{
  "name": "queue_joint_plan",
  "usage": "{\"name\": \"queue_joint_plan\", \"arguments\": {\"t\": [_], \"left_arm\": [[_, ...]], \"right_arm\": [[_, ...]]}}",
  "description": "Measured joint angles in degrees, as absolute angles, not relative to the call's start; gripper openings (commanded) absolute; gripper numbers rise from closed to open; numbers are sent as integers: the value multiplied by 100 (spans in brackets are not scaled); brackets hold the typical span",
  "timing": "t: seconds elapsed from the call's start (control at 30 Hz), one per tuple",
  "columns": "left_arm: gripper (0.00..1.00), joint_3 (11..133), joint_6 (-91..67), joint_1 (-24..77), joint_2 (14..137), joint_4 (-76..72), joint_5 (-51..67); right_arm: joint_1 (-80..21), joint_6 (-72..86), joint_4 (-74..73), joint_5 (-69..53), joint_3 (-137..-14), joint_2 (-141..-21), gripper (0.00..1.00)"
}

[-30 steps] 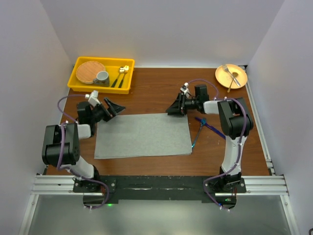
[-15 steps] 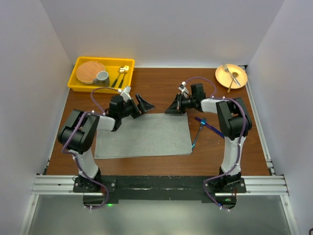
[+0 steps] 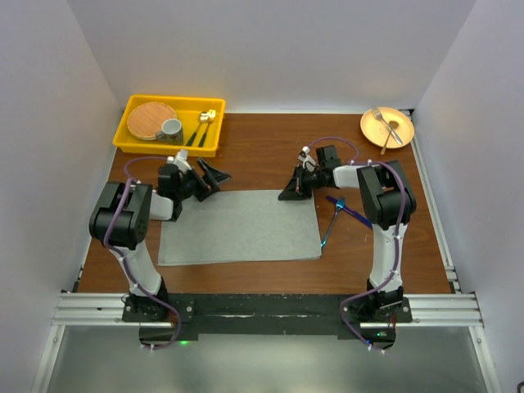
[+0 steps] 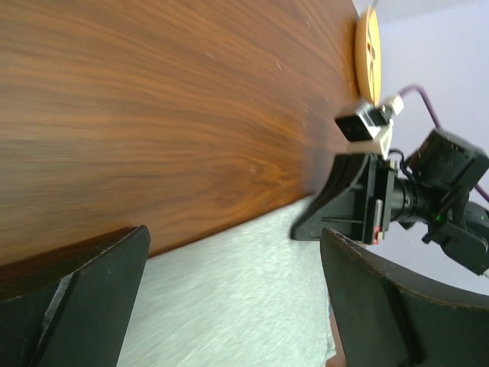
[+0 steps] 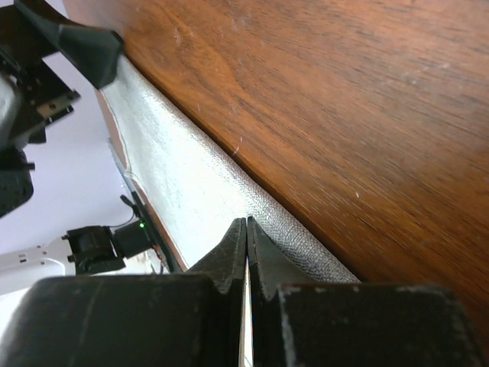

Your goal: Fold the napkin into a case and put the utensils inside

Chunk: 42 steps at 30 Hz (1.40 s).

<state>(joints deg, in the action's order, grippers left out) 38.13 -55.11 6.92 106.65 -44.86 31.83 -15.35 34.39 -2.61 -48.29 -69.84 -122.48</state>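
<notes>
The grey napkin [image 3: 237,228] lies flat and folded in half on the wooden table between the arms. My right gripper [image 3: 284,195] is at its far right corner; in the right wrist view the jaws [image 5: 246,222] are shut, tips pinched on the napkin [image 5: 176,168] just inside its far edge. My left gripper [image 3: 214,176] hovers open over the far left edge, nothing between its fingers. The left wrist view looks across the napkin [image 4: 229,306] through the open left gripper [image 4: 233,233] to the right gripper [image 4: 344,206]. The blue-handled utensils [image 3: 340,217] lie crossed right of the napkin.
A yellow tray [image 3: 131,141] at the far left holds a wooden plate [image 3: 151,119], a grey cup [image 3: 171,128] and dark-handled gold cutlery [image 3: 202,127]. An orange plate [image 3: 398,131] with a silver fork [image 3: 383,121] sits at the far right corner.
The right gripper has closed from half open and settled onto the napkin's far right corner. The left gripper swung right along the far edge, then back toward the left.
</notes>
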Motion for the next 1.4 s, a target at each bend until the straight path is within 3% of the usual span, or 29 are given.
{"name": "queue_joint_plan", "arguments": {"t": [0.43, 0.67, 0.77, 0.8, 0.9, 1.07, 1.23, 1.33, 1.37, 1.4], "left_arm": [[100, 3426, -4458, -1712, 10333, -4228, 4176], [100, 3693, -3900, -2211, 10071, -3660, 4508], [100, 4547, -2759, -2189, 9485, -2187, 4515], [100, 4897, -2279, -2150, 9275, -1702, 4453], [100, 5728, -799, -1977, 8573, -183, 4145], [100, 5603, 1146, -1321, 7323, 1662, 3500], [85, 4818, 2320, -443, 6580, 2912, 2936], [68, 4576, 2801, 71, 6584, 3301, 2600], [56, 4517, 2930, 217, 6646, 3393, 2504], [51, 4480, 3002, 311, 6733, 3468, 2445]], "right_arm": [[-1500, 3277, -375, -4869, -6987, -12239, 0], [-1509, 3177, -543, -4901, -7054, -12223, 1], [-1559, 3024, -814, -4893, -7166, -12140, 14], [-1584, 2926, -998, -4890, -7260, -12095, 30], [-1645, 2521, -1566, -4910, -7791, -11952, 55], [-1693, 1264, -2694, -4672, -8829, -11622, 58], [-1693, 331, -3389, -4141, -8794, -11236, 47], [-1710, 117, -3516, -3848, -8265, -11045, 41], [-1723, 91, -3529, -3767, -8101, -11024, 39], [-1734, 67, -3533, -3669, -7937, -11017, 37]]}}
